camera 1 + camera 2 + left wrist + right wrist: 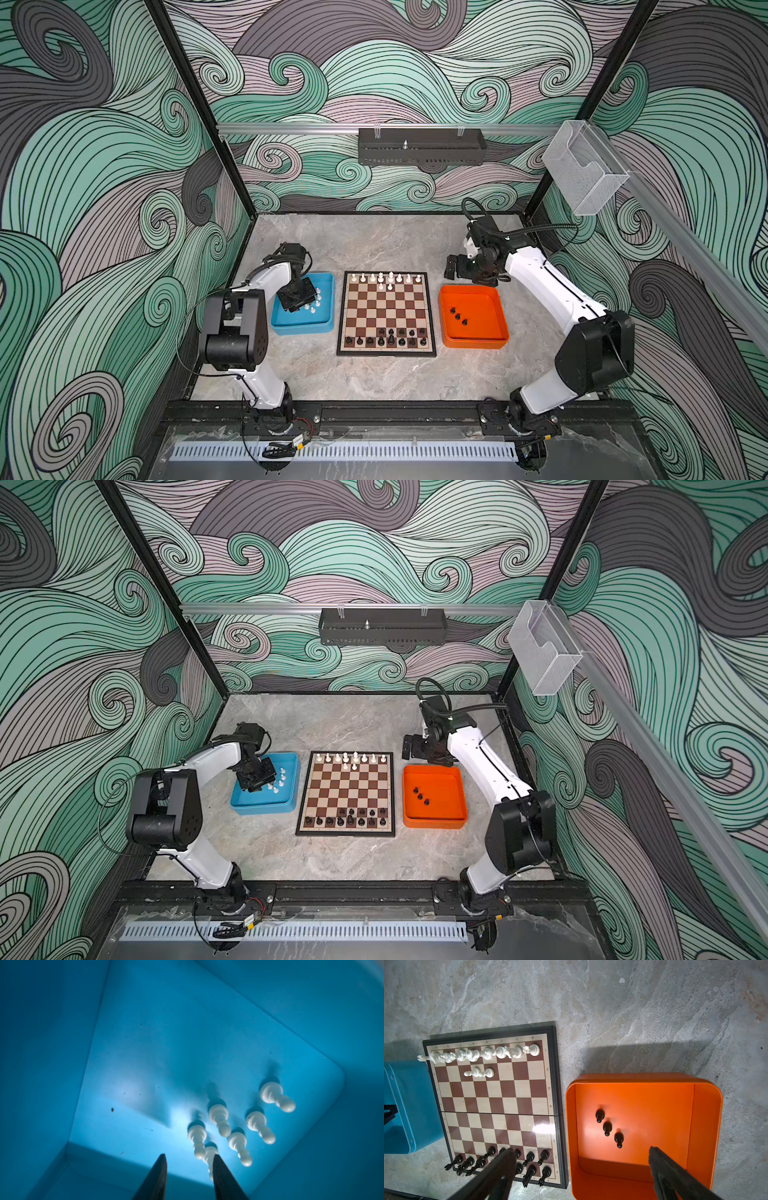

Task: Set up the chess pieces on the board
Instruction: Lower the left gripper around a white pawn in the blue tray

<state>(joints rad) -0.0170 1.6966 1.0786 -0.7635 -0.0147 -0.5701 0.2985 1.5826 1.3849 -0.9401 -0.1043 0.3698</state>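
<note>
The board lies mid-table between two trays. White chess pieces fill its far row, with two white pawns one row in. Black chess pieces stand in its two near rows. Several white pawns stand in the blue tray. My left gripper is down inside it, open with a narrow gap; one pawn stands at the inner edge of one finger, partly hidden. Three black pawns stand in the orange tray. My right gripper hangs wide open and empty above that tray's far edge.
The blue tray's walls close in around my left fingers. In both top views the orange tray sits right of the board and my right gripper hovers behind it. Bare marble lies behind and in front of the board.
</note>
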